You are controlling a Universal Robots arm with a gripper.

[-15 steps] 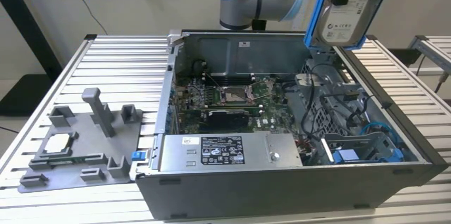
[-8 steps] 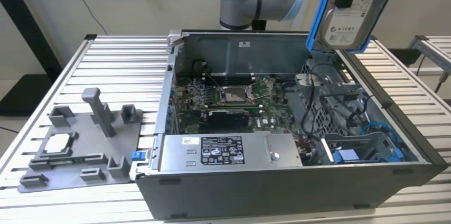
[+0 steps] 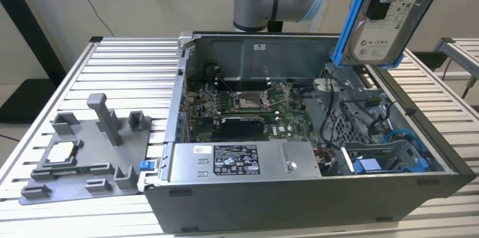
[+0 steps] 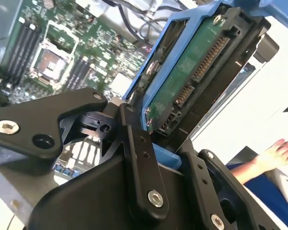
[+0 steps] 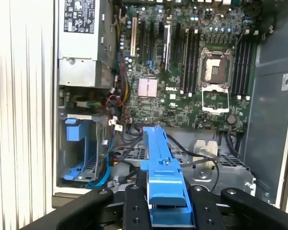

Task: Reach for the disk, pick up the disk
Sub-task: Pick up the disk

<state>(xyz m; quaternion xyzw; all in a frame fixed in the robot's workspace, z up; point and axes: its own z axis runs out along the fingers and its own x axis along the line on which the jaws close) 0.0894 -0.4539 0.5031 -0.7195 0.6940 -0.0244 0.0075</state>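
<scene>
**Drive held aloft above the open computer case**

The flat, rectangular silver-grey hard drive with a white label and blue plastic side rails, the disk [image 3: 389, 22], hangs in the air over the back corner of the open grey metal computer case [image 3: 299, 204], on the exterior view's right, clear of everything inside. The black gripper [image 5: 166, 203] is clamped on it: in both wrist views its fingers press against the blue rail at the drive's upper end, jaws closed onto the disk.

By its look, the drive is a stiff, dense block, fairly heavy for its bulk and sensitive to knocks; the exposed green circuit board and connector on its underside [image 4: 194, 76] are best left untouched. The blue rails are probably more yielding and slightly flexible, so a hold across the rails near the end, as here, could let the body swing or slip if moved abruptly. A grip squarely across both long rails seems the safer place.

In the exterior view the disk's long axis stands nearly upright, leaning slightly, label face turned toward the camera. Below it lie the green motherboard [image 5: 192, 72] and a blue empty drive bracket [image 3: 378, 162] in the case's front corner.
</scene>
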